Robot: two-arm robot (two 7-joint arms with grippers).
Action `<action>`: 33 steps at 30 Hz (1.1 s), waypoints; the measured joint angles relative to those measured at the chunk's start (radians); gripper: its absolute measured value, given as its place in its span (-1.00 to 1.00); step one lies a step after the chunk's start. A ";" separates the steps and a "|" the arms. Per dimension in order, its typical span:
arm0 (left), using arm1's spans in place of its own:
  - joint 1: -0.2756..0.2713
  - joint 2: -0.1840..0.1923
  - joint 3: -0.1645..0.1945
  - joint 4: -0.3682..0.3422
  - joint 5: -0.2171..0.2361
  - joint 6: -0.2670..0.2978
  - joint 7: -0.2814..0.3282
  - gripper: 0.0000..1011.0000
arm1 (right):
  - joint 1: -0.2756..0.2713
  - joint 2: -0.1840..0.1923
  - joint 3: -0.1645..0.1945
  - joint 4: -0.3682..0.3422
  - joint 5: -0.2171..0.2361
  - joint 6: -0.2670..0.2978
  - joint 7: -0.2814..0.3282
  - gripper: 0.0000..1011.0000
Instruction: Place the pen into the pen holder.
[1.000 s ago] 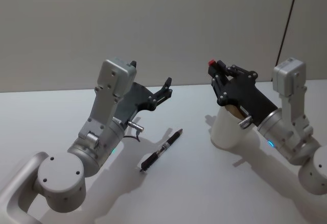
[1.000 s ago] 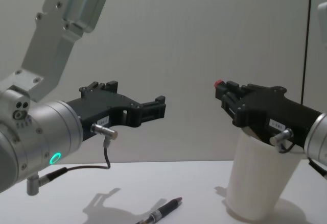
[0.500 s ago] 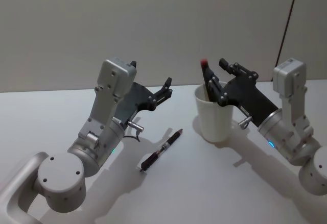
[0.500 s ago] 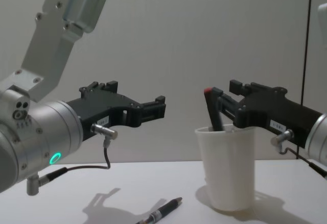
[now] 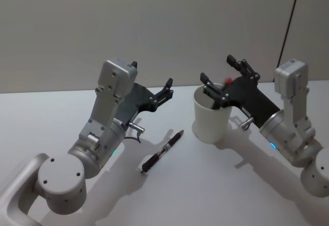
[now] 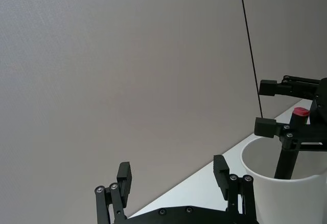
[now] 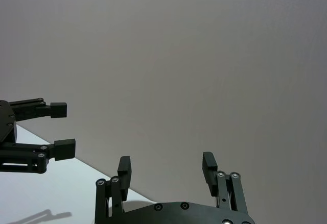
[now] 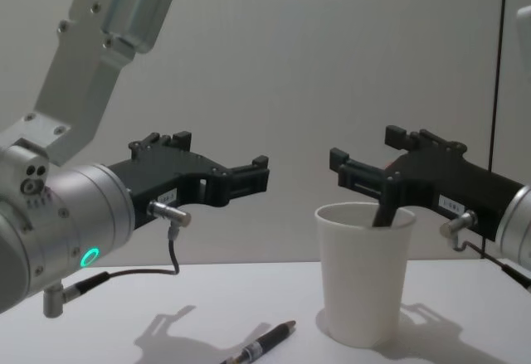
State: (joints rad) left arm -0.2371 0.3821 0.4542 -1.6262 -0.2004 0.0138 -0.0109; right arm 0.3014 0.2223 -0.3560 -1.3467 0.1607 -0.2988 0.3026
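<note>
Bench (image 5: 205, 185) carries one cup and one stray pen, and both arms are up off it. The left claw (image 5: 167, 89) hangs in mid-air left of centre, fingers apart, holding nothing. The right claw (image 5: 217, 68) sits over the cup (image 5: 208, 120), fingers wide apart too.

The cup stands upright, right of centre. The capped pen (image 5: 227, 82) leans inside it, with its red cap above the rim between the right claw's fingers, touching neither as far as we can see. We read that one as placed and let go. The right arm only has to lift away without clipping the cap or the rim.

The loose pen (image 5: 163, 151) lies flat on the bench, near the cup on its left and not touching it. Its long axis runs diagonally — near end toward the left arm's base, far end toward the cup. In the chest view it sits almost straight below the left claw's tips, so the left arm is the nearer one. If that pen goes next, we'd drop the left claw down and set its fingers across the diagonal. Risks are rolling the pen or nudging the cup.
</note>
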 joint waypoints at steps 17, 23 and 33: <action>0.000 0.000 0.000 0.000 0.000 0.000 0.000 0.98 | 0.000 0.000 0.000 0.000 0.000 0.000 0.000 0.98; 0.000 0.000 0.000 0.000 0.000 0.000 0.000 0.99 | 0.000 0.000 0.000 0.000 0.000 0.000 0.000 0.98; 0.000 0.000 0.000 0.000 0.000 0.000 0.000 0.99 | 0.000 0.000 0.000 -0.001 0.002 0.000 0.001 0.98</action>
State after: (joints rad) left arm -0.2371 0.3821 0.4542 -1.6262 -0.2004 0.0138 -0.0109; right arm 0.3010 0.2223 -0.3564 -1.3479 0.1624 -0.2989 0.3035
